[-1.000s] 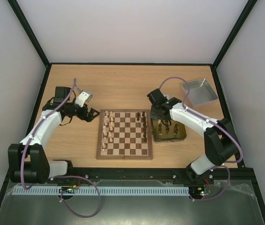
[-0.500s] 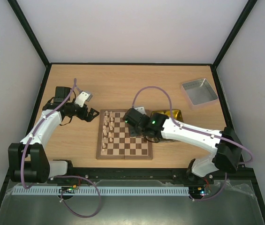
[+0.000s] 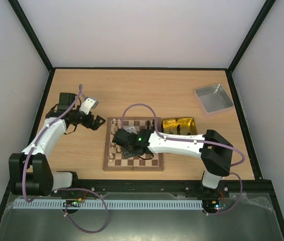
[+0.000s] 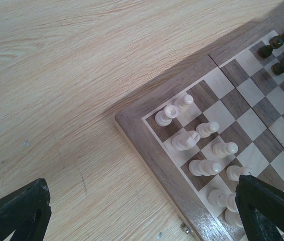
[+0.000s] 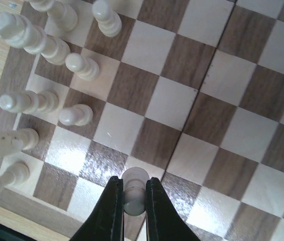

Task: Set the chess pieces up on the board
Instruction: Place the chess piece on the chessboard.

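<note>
Right gripper point(image 5: 133, 183) moved from tin point(image 3: 179, 124) to board point(image 3: 154, 156) | clamps 1 cream piece point(image 5: 133, 203) | left gripper point(image 4: 142, 216) spread, empty

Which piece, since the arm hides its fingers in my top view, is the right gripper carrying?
Observer: The right wrist view shows the right gripper shut on a round-headed pale cream piece, likely a pawn.
Operator: Is there a free square under it?
Observer: The squares of the board right around it are bare. The nearest pale pieces stand apart from it, toward the board's edge.
Operator: Anything in the left gripper?
Observer: The left wrist view shows the left gripper open and empty, above the table and the board's corner.
</note>
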### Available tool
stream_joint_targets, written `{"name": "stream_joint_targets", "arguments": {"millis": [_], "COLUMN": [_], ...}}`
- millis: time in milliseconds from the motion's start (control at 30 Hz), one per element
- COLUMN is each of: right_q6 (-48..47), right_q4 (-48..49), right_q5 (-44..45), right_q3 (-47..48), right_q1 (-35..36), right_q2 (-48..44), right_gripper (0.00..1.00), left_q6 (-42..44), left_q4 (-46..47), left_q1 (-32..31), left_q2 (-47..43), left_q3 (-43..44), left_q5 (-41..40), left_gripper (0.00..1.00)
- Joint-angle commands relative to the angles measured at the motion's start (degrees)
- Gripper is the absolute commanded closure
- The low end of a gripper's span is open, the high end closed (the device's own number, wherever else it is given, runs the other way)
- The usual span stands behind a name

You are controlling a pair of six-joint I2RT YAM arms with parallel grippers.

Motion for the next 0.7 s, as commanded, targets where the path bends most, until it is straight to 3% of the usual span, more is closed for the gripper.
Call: {"name": "stream_joint_targets", "arguments": {"millis": [0, 667], "right_q6": [-0.8, -2.5], "right_q4": [1.6, -0.4], "right_q5": [0.5, -2.5], "right_q3": [3.9, 8.4], "right_q1": [0.2, 3.3], "right_q2": [2.8, 7.8], "right_gripper": [0.97, 0.97], "left_q6": [-0.7, -0.9], "left_q4": [1.0, 1.2], "left_q1": [-0.2, -0.1], "left_q2": [-0.5, -0.3], "left_q3": [-1.2, -1.1], "left_q5": [-1.1, -1.4], "left_gripper": [0.00, 0.00]}}
